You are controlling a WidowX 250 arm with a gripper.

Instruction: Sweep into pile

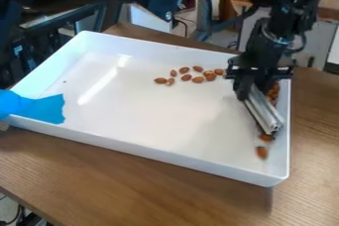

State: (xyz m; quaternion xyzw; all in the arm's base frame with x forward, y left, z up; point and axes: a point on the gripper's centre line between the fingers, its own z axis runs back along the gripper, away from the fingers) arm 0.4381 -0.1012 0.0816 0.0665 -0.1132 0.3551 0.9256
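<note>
The black gripper (255, 88) hangs over the right side of the white tray (159, 151), shut on a silvery bar-shaped sweeping tool (263, 111). The tool slants down toward the tray's right wall, its lower end near the front right corner. Several brown almonds (197, 79) lie loosely scattered along the back of the tray, left of the gripper. More almonds (262, 152) lie beside and below the tool along the right wall, some partly hidden behind it.
Raised white walls edge the tray on all sides. Blue tape (41, 108) covers part of its left front corner. A brown wooden table (132, 180) carries the tray, and the black arm spans the top of the view.
</note>
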